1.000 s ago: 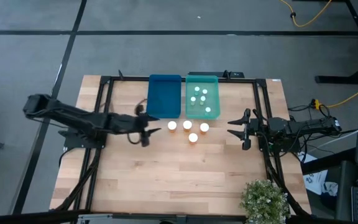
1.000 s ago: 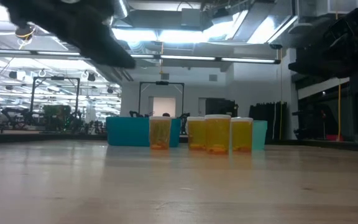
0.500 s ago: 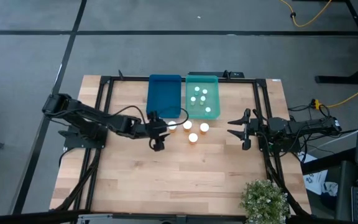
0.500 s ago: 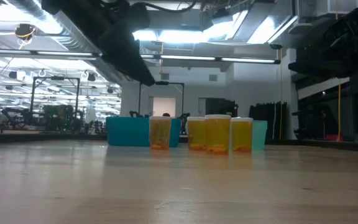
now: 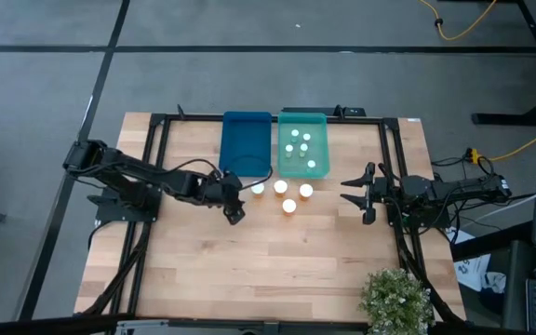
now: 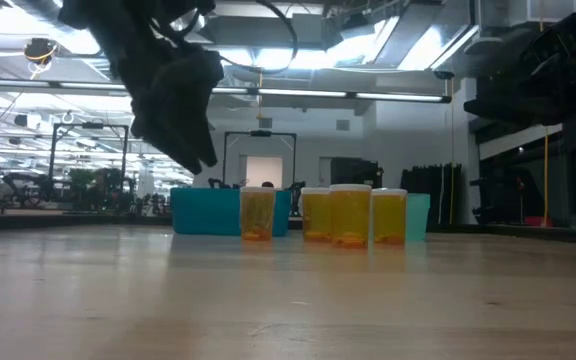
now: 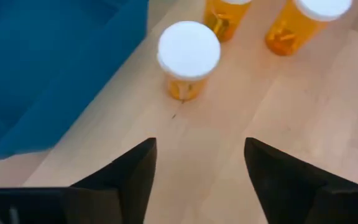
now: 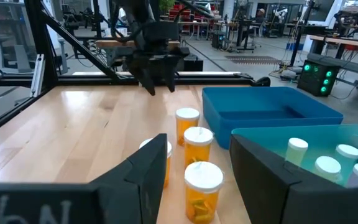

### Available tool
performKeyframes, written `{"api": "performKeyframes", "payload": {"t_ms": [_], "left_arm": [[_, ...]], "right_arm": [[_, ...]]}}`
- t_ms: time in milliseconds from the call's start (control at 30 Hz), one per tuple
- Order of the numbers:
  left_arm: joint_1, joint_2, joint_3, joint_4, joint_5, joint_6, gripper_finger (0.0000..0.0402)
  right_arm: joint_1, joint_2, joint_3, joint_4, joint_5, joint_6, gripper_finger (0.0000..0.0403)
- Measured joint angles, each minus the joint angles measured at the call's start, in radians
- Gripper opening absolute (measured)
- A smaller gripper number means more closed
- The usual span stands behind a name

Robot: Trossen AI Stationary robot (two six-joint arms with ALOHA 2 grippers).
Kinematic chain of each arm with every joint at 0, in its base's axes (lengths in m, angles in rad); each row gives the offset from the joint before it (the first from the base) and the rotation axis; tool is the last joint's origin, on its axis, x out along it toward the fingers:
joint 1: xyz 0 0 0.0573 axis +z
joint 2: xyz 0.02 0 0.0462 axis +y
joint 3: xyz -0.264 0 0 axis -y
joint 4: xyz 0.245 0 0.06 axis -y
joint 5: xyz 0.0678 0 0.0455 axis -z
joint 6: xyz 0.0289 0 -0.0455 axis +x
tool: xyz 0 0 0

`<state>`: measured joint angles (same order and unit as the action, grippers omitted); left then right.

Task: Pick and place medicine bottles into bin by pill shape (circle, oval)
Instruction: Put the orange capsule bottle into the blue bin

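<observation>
Four orange-amber medicine bottles with white caps stand upright on the wooden table (image 5: 249,270), just in front of the two bins: one at the left (image 5: 258,189), two behind (image 5: 280,187) (image 5: 305,191) and one nearer (image 5: 288,207). Several small pale bottles (image 5: 298,146) lie in the teal bin (image 5: 320,130). My left gripper (image 5: 237,207) is open and empty, hanging above the table just left of the leftmost bottle (image 7: 189,53). My right gripper (image 5: 350,194) is open and empty at the table's right side.
The dark blue bin (image 5: 247,142) stands left of the teal bin at the table's far side. A black frame (image 5: 156,140) runs round the table. A small green plant (image 5: 395,300) sits at the near right corner. Bare wood lies in front of the bottles.
My left gripper has come down closer to the table. The bottles have stayed where they were.
</observation>
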<state>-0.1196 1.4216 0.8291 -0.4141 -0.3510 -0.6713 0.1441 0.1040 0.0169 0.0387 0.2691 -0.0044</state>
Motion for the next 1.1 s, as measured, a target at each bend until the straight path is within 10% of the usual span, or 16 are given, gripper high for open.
{"api": "performKeyframes", "payload": {"t_ms": [267,1100], "left_arm": [[0.0,0.051,-0.012,0.053,-0.014,-0.006,0.0297],[0.075,0.299,-0.012,0.395,-0.165,0.079,0.0293]], "right_arm": [[0.0,0.0,0.0,0.0,0.0,-0.001,0.0177],[0.0,0.0,0.0,0.0,0.0,-0.002,0.0177]]}}
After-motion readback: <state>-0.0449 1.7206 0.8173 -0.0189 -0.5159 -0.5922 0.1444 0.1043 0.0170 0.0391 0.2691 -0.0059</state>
